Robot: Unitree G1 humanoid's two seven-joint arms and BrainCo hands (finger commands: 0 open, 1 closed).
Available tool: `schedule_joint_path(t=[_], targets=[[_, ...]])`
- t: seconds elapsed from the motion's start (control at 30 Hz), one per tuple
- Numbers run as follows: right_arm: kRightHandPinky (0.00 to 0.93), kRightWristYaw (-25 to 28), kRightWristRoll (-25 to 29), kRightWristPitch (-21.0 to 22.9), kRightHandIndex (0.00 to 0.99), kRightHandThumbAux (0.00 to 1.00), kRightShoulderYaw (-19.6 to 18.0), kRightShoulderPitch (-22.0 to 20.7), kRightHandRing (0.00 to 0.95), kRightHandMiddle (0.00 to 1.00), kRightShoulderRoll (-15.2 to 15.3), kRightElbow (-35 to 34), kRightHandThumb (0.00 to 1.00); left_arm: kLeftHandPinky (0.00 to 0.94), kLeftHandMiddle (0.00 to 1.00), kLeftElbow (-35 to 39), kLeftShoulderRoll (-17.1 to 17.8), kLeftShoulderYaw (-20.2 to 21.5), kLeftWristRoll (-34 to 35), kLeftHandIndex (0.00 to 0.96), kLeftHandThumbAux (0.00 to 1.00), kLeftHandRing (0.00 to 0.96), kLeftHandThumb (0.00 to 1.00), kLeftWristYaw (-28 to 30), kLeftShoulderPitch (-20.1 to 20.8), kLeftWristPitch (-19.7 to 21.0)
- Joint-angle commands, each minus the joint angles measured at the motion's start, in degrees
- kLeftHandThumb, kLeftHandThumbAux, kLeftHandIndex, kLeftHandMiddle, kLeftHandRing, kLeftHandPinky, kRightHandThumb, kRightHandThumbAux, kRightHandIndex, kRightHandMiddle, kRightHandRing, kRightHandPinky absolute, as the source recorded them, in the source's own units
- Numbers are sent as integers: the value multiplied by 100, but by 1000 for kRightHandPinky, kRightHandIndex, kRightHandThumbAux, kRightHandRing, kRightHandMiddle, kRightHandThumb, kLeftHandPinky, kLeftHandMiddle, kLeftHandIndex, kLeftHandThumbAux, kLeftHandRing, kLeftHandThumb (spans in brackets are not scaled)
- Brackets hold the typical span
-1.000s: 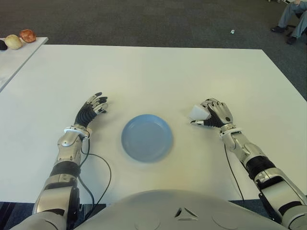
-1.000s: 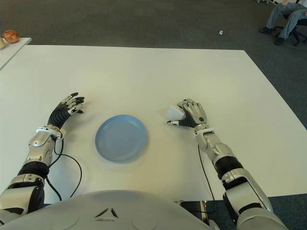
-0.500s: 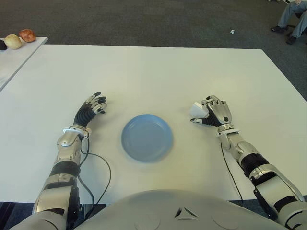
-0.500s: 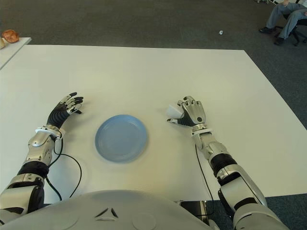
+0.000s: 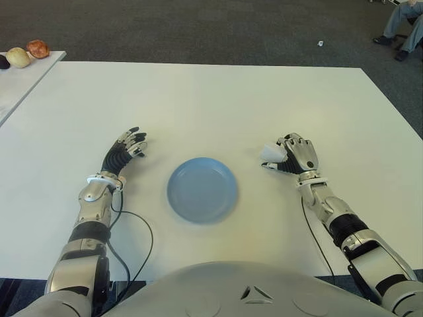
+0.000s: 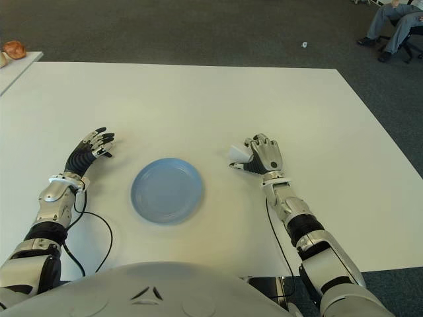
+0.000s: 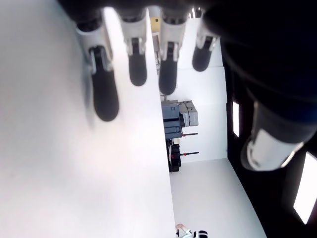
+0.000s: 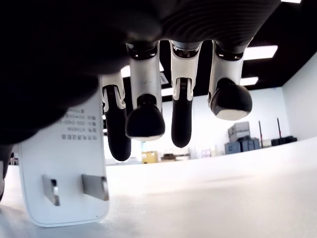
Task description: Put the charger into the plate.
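The white charger (image 8: 64, 168) is clasped in the curled fingers (image 8: 144, 116) of the right hand (image 5: 294, 156), held just above the white table (image 5: 218, 99) to the right of the blue plate (image 5: 201, 189) and apart from it. The left hand (image 5: 125, 150) shows left of the plate, its fingers loosely extended and grasping nothing.

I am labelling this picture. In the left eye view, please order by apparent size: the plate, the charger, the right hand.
1. plate, clearly largest.
2. right hand, curled around the charger.
3. charger, smallest, though the fingers hide part of it, so its whole size is uncertain.
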State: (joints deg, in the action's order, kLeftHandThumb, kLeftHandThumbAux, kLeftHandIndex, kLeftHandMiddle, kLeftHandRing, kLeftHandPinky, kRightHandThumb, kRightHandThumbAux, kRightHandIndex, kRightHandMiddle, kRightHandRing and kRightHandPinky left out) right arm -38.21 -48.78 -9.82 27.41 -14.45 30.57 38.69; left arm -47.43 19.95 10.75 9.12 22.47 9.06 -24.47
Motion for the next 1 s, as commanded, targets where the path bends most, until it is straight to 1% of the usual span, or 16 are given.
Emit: schedule_joint_path(t=[0.03, 0.17, 0.47, 0.77, 1.0], targets=[[871, 475, 41, 91, 440, 708, 89, 301, 890, 906, -104, -129, 746, 75, 207, -205, -16, -56, -81, 126, 610, 158, 0, 62, -122, 233], [866, 620, -28, 187, 440, 709, 100, 369, 886, 907, -60, -358, 746, 66, 203, -214, -14, -57, -82, 123, 610, 154, 0, 62, -119, 229], [876, 724, -169, 465, 439, 709, 94, 463, 892, 917, -16, -710, 747, 60, 204, -281, -16, -62, -91, 124, 612, 152, 0, 56, -86, 217], [873, 739, -189, 617, 439, 709, 5, 560, 894, 927, 14, -1023, 747, 66, 211, -321, -21, -71, -85, 131, 620, 158, 0, 78, -65, 211], [874, 718, -252, 670, 439, 709, -38, 598, 893, 926, 42, -1181, 748, 73, 215, -292, -20, -125, -169, 134, 637, 163, 0, -35, -71, 240]])
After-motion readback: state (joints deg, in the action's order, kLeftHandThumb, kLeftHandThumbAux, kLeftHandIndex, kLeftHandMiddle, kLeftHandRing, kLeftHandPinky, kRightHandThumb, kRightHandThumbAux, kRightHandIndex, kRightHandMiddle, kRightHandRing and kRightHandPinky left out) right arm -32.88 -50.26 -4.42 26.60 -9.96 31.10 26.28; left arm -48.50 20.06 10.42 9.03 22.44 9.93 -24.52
